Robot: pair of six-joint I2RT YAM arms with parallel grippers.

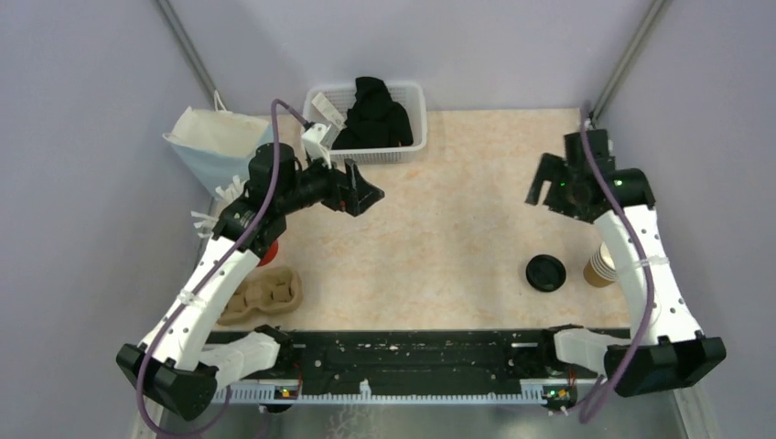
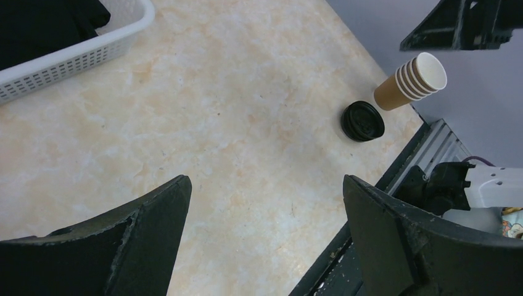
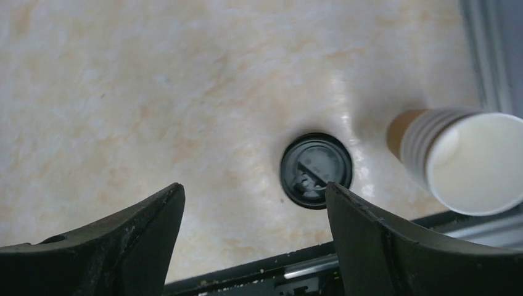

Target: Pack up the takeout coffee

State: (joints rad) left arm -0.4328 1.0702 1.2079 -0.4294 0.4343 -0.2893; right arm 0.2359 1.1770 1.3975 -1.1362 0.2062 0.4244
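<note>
The brown kraft paper cup (image 1: 601, 263) stands at the table's right edge, open, white inside; it looks like a stack of nested cups. Its black lid (image 1: 545, 273) lies flat on the table just left of it. Both show in the left wrist view, cup (image 2: 412, 80) and lid (image 2: 362, 120), and in the right wrist view, cup (image 3: 462, 154) and lid (image 3: 316, 169). My left gripper (image 1: 361, 194) is open and empty near the basket, far from them. My right gripper (image 1: 549, 187) is open and empty, raised above and behind the lid.
A white basket (image 1: 416, 137) with black cloth stands at the back. A pale paper bag (image 1: 215, 146) stands at the back left. A moulded cardboard cup carrier (image 1: 265, 294) lies front left. A red cup (image 1: 268, 254) is mostly hidden behind my left arm.
</note>
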